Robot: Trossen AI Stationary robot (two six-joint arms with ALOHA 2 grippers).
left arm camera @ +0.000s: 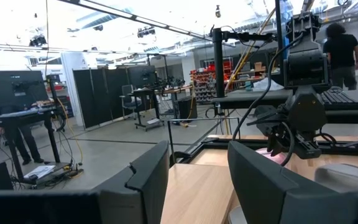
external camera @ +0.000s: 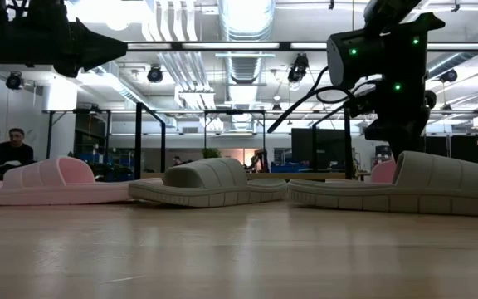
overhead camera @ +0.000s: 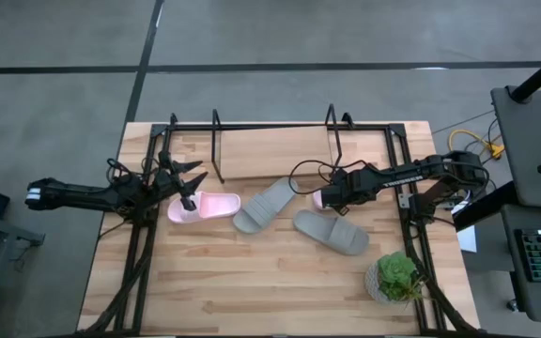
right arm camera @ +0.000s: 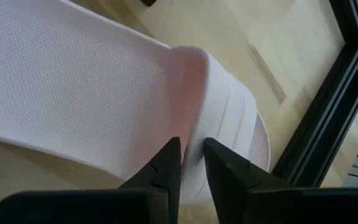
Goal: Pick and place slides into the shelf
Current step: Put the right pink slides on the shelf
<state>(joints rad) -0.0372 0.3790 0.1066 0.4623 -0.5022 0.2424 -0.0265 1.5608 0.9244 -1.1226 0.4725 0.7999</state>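
Note:
Two pale pink and two grey slides lie sole-down on the wooden table. My right gripper (overhead camera: 353, 187) slants down onto one pink slide (right arm camera: 92, 93), which is mostly hidden under it in the high view, and is part open around its strap. My left gripper (left arm camera: 197, 155) hangs open in the air above the other pink slide (overhead camera: 209, 207), touching nothing. The grey slides (overhead camera: 263, 205) (overhead camera: 332, 232) lie between and in front of them. The shelf (overhead camera: 216, 141), a black wire rack on a light board, stands at the far edge. My right gripper has the pink slide's wide strap at its edge (right arm camera: 188, 124) between its two fingers. One finger is on the strap's inner side and the other on the ribbed side. The fingers slant down from the table's right. The slide rests on the table.
A small green potted plant (overhead camera: 397, 277) stands at the near right corner. The black table frame (overhead camera: 411, 216) runs along both sides. Bare wood lies along the near edge. A person (left arm camera: 340, 43) stands in the room beyond the table.

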